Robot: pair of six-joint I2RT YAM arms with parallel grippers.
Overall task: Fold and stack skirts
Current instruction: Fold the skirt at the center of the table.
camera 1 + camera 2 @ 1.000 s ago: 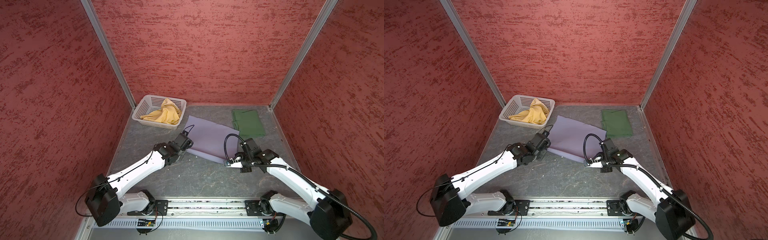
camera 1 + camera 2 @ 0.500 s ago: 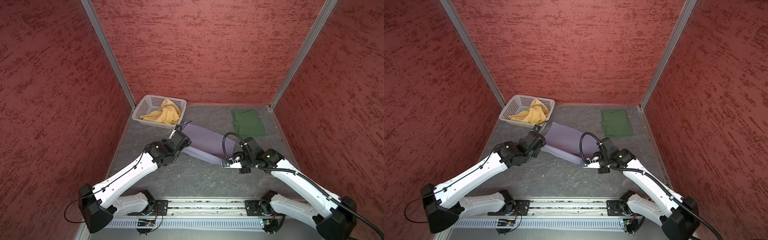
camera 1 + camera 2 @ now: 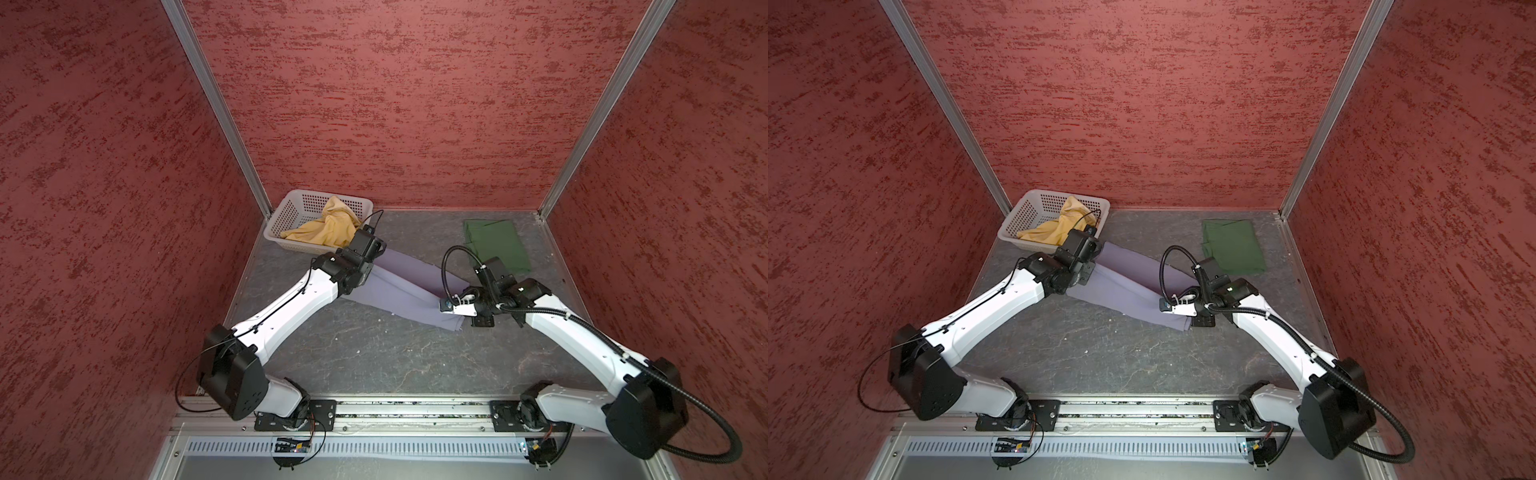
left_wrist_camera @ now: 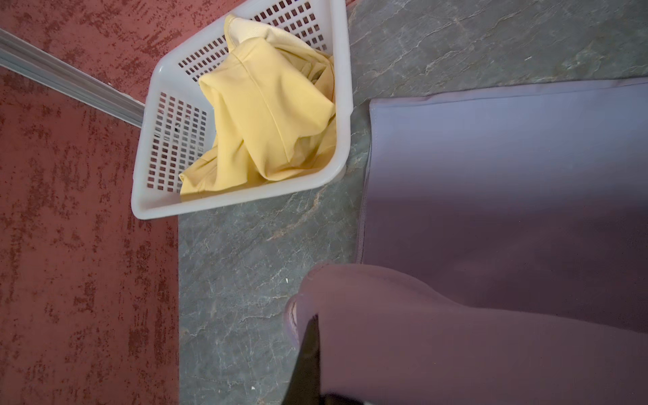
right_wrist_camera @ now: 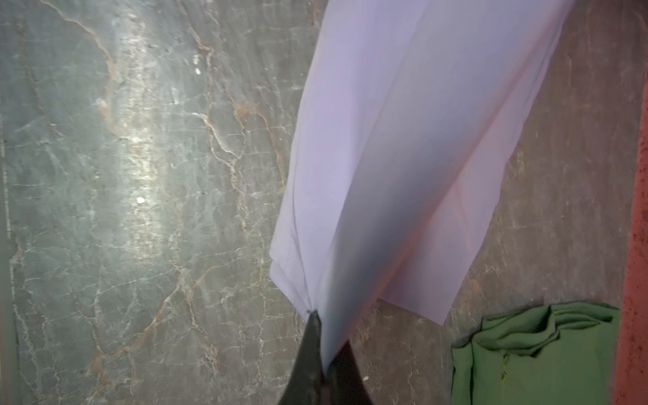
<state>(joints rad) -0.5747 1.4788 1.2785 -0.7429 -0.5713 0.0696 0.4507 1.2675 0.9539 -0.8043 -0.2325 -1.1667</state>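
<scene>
1. The work surface is a grey-green, marble-veined tabletop (image 3: pixel 374 353), boxed in by red rough-textured walls (image 3: pixel 395 104) with aluminium corner posts (image 3: pixel 216 104). A metal rail (image 3: pixel 415 409) carrying both arm bases runs along the near edge
2. The pale lavender-grey cloth skirt (image 3: pixel 407 286) lies slantwise mid-table, lifted off the surface where the grippers hold it
3. The left gripper (image 4: pixel 306 333) has its jaws clamped on the skirt's end nearest the white perforated plastic basket (image 3: pixel 286 212); the right gripper (image 5: pixel 326 336) pinches the opposite end
4. The crumpled mustard yellow skirt (image 3: pixel 328 228) sits in the basket at the far left corner; the folded dark green skirt (image 3: pixel 496 245) lies flat far right, near the wall
</scene>
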